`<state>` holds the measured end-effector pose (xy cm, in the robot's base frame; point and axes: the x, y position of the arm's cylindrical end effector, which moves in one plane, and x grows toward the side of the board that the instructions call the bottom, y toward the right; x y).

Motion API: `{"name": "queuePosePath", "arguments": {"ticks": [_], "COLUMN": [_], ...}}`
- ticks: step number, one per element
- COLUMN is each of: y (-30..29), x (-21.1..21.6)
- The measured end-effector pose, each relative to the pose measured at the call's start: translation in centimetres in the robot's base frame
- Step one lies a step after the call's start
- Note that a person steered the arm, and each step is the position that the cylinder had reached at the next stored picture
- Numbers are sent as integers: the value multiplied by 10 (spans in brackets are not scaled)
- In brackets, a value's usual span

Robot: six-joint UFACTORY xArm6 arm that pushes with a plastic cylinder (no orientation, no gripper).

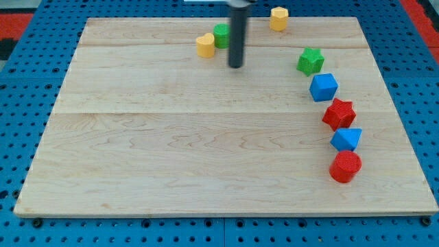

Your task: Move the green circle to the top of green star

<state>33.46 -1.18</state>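
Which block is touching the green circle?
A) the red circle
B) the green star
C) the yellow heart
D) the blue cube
C: the yellow heart sits right against the green circle on its left in the view, while my tip stands just below and right of the circle.

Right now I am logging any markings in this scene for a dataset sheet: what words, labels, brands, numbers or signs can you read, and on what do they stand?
None: no text, number, logo or sign shows anywhere in the camera view.
The wooden board is bare grain.
The blocks, such as the green circle and green star, carry no markings.
My tip, just right of and below the green circle, is plain dark.
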Motion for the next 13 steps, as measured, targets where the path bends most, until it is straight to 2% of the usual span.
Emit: {"name": "queuePosePath", "arguments": {"ticks": [1,2,3,4,5,6,8,9,10,12,13], "y": [-72,-78,-63,10,41,23,111,132,133,143,147], "x": [-7,-59,-86,-86,-88,-103,-85,-84,-76,-125,-121]}}
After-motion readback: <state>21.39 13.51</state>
